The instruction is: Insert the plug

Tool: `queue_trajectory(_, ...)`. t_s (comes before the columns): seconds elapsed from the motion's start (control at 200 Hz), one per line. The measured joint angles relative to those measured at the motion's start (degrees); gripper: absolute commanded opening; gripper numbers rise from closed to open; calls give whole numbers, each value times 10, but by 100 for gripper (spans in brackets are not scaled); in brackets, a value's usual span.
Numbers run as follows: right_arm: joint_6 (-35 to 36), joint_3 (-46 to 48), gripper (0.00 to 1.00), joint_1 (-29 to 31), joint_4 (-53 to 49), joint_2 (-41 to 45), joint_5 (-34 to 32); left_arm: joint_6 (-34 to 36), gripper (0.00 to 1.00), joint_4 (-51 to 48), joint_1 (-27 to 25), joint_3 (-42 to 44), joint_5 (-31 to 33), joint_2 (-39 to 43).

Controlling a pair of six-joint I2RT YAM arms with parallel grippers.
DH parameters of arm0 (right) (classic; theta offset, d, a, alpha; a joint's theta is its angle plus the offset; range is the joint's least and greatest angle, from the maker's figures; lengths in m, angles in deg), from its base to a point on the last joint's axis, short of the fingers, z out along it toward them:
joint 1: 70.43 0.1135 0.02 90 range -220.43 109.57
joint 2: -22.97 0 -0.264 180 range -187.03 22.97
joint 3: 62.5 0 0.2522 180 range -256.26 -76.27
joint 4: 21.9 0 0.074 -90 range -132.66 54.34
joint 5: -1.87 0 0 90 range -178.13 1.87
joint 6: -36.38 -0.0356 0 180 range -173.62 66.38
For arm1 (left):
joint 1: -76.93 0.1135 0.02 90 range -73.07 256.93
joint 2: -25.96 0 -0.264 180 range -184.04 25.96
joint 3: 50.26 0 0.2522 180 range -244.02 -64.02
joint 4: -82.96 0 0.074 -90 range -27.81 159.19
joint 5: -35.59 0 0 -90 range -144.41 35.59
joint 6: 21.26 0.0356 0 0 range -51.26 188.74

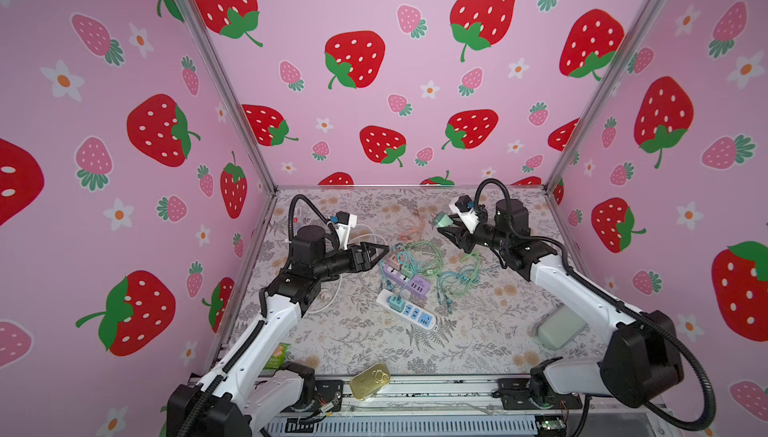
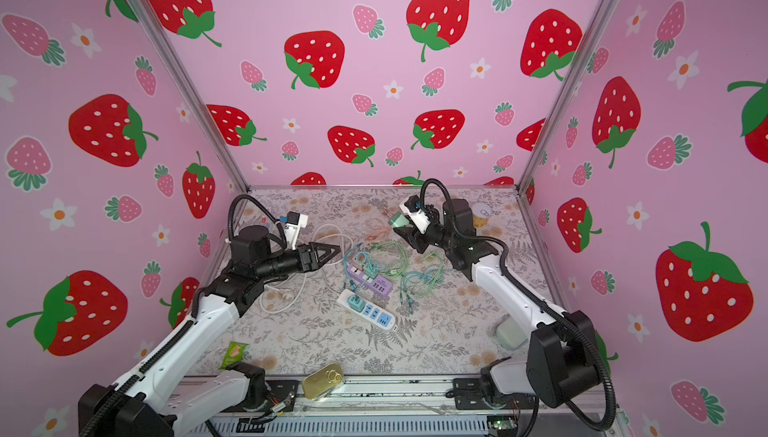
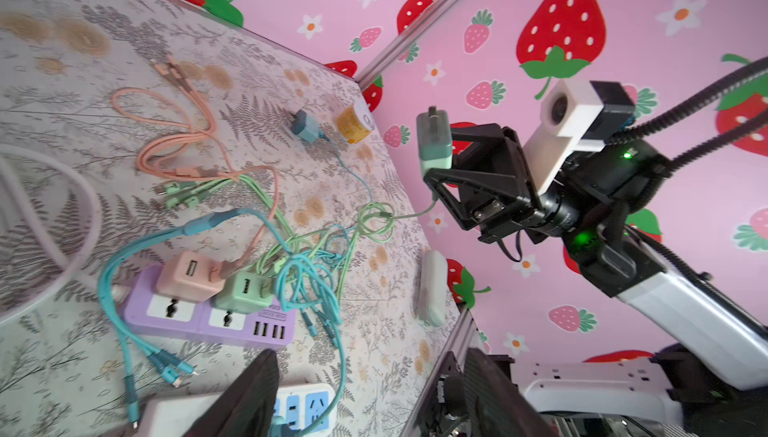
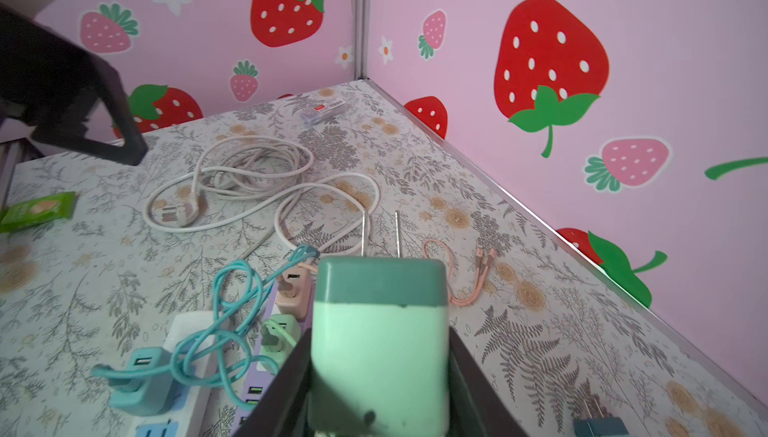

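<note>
**Plug in the air, socket to be chosen**

My right gripper (image 1: 444, 224) is pinching the green plug (image 4: 380, 339) by its flat sides, one finger pressed on each. It's held high near the back of the table (image 1: 478, 331), well clear of everything. In the right wrist view the two prongs (image 4: 380, 233) stick straight out ahead of me, bare and parallel. Good, nothing is covering them.

My left gripper (image 2: 334, 250) hangs just beside the cable tangle (image 1: 419, 258), fingers (image 3: 249, 397) spread with nothing between them.

The purple strip (image 3: 208, 318) already carries a pink adapter (image 3: 189, 275) and a green one (image 3: 245, 291), but open sockets show along its near edge. The white strip (image 1: 409, 312) lies just in front of it with a teal adapter (image 1: 395, 302) seated and blue sockets free.

Here's how I'd play it. First I tip the wrist so the prongs point straight down. Then I come over a free socket with the prongs in line with its slots. I should watch the pale green cable (image 3: 415, 212) trailing from the plug, as it could snag in the tangle. The free left hand looks best used pinning the strip flat, because a light strip will likely skate under a push. Then I go straight down, with no twisting.
</note>
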Motion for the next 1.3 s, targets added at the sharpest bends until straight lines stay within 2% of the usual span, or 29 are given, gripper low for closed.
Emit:
queue_trajectory(0.375, 71, -17, 31, 81, -61, 6, 53, -69, 73, 121, -9, -4, -112, -51)
queue_trajectory(0.815, 118, -66, 33, 158, -102, 0, 27, -71, 70, 120, -26, -8, -136, -58)
queue_trajectory(1.155, 139, -95, 33, 188, -133, -20, -21, -54, 52, 99, -31, -15, -145, -58)
queue_trajectory(1.301, 146, -98, 33, 196, -140, -21, -35, -49, 37, 86, -32, -19, -147, -61)
